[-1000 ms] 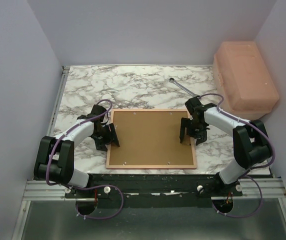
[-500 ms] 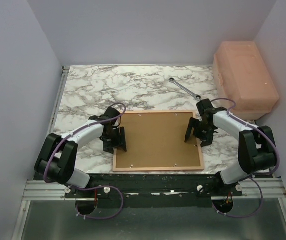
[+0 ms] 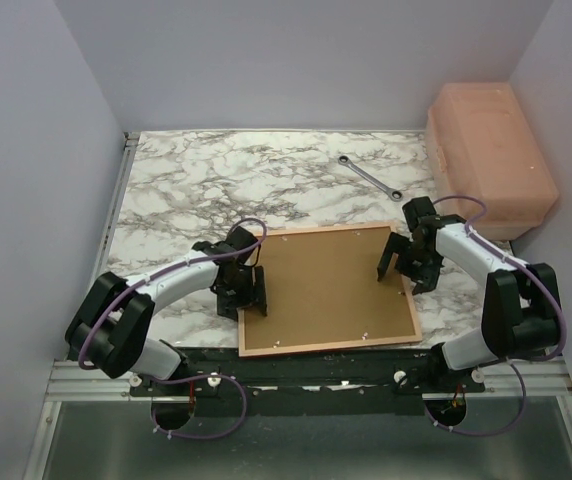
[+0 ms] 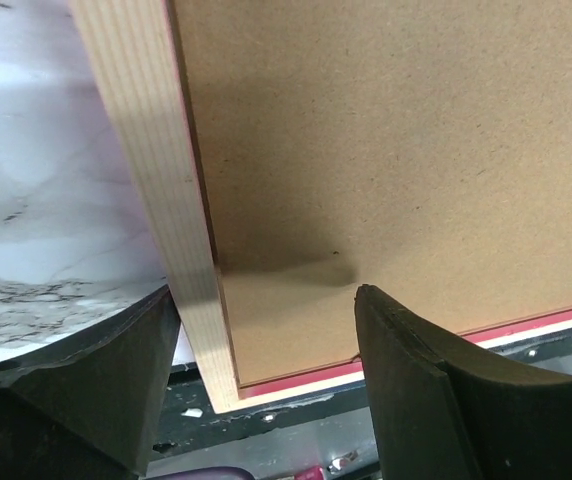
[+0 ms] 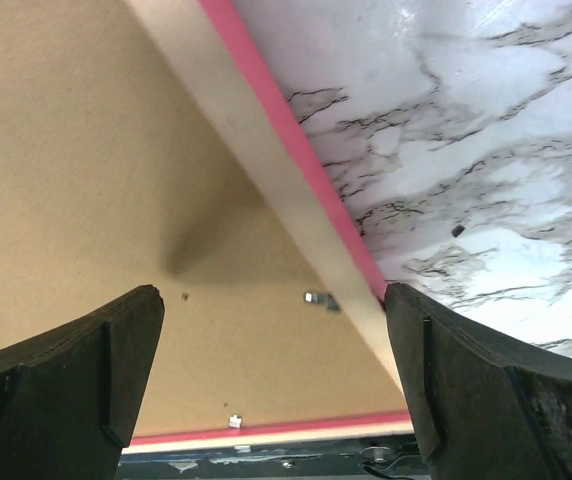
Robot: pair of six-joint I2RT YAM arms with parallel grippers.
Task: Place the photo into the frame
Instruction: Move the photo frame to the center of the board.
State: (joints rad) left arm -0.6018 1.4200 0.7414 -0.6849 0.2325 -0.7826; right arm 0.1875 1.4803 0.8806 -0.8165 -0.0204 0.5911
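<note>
Frame (image 3: pixel 331 346) face-down, left gripper (image 3: pixel 242 296), right gripper (image 3: pixel 403 271) astride its edges — jaws apart

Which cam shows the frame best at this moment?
Top external: the whole frame is in shot, reverse up, all four rails around the brown backing panel. Left wrist shows only its left rail and near-left corner; right wrist only its right rail with a pink edge strip and part of the near rail.

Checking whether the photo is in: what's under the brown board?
Only the frame's wood rim shows around the board; whatever lies beneath it, photo included, is hidden.
</note>
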